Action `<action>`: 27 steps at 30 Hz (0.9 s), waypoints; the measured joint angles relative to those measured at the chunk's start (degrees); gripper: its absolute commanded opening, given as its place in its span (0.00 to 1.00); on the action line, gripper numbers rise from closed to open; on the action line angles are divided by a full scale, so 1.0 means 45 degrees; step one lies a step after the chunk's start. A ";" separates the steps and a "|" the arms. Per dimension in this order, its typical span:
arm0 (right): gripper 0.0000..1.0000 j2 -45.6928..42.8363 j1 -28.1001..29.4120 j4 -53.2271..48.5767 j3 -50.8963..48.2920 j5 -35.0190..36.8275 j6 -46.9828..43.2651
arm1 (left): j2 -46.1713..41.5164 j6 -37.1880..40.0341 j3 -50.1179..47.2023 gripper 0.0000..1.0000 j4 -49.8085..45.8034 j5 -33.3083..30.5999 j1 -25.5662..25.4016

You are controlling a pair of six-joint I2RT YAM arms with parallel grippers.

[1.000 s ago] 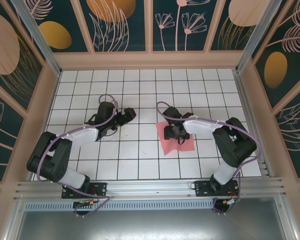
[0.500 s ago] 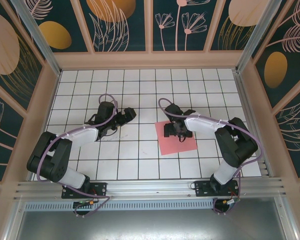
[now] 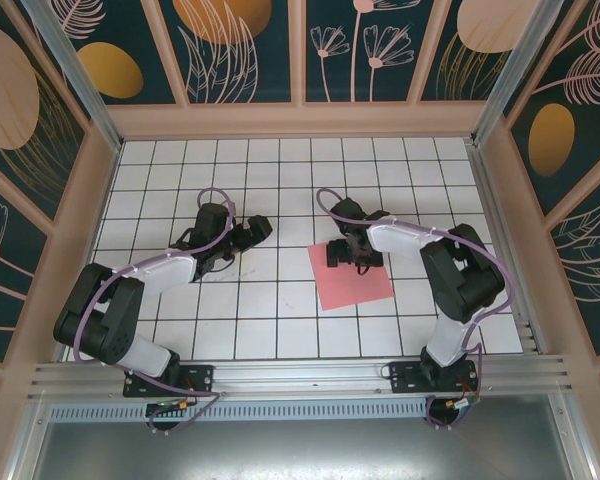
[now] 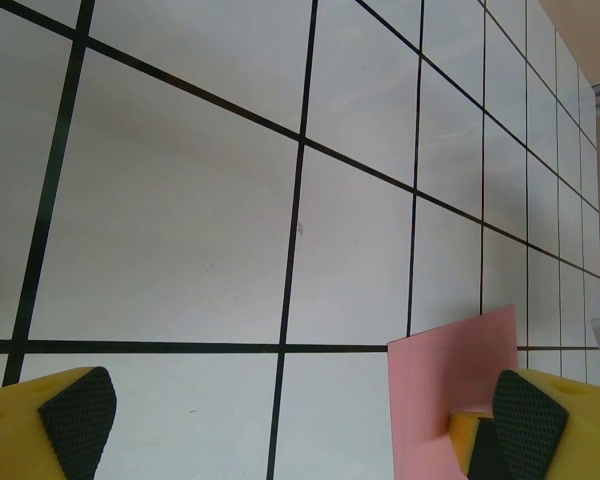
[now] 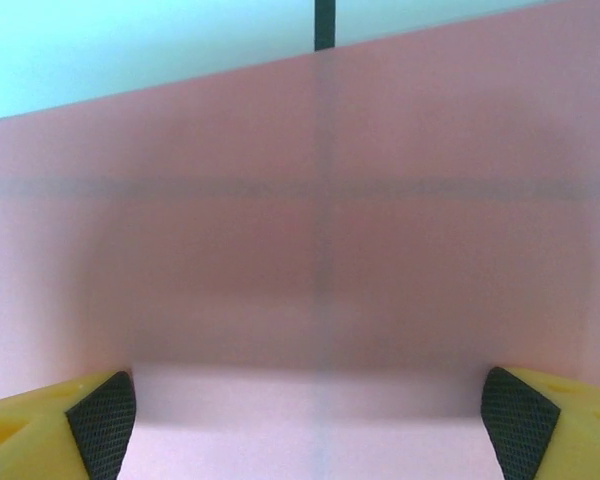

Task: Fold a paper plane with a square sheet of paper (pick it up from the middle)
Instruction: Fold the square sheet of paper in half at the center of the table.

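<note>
Looking down from above, the big white tiled table sits in the middle of the frame, with wooden walls on three sides and a metal rail along the bottom. The left arm reaches up from the lower left and the right arm bends in from the lower right. The square sheet of paper lies flat just right of the middle, turned a little against the tile lines. All its sides are the same, so it has no long way. The right gripper hangs over the paper's upper edge, so the paper's middle lies a little toward the bottom of the frame from it. The left gripper is well apart, off to the left over bare tiles. The right arm is much nearer, so I think it should do the pick. Bare tiles lie all around the pink sheet, and the walls and rail are far off, so there is room to move. In the right wrist view the paper spreads out below, and the right gripper is spread wide and holds nothing. In the left wrist view the left gripper is spread wide too and holds nothing, with one paper corner at the lower right.
</note>
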 measured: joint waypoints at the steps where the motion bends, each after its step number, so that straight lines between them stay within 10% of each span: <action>1: 0.89 0.0015 0.0000 0.0005 0.0000 0.0005 -0.0034 | 0.0000 0.0000 0.0000 0.99 0.0000 0.0000 0.0000; 17: 0.28 -0.0476 -0.0563 0.0991 -0.0593 -0.0719 0.0155 | 0.0000 -0.0049 0.0005 0.99 0.0058 0.0204 0.0000; 27: 0.21 -0.2414 -0.1200 0.4046 -0.1462 -0.5061 0.1661 | 0.0000 -0.0330 -0.0053 0.99 0.0699 0.0325 0.0000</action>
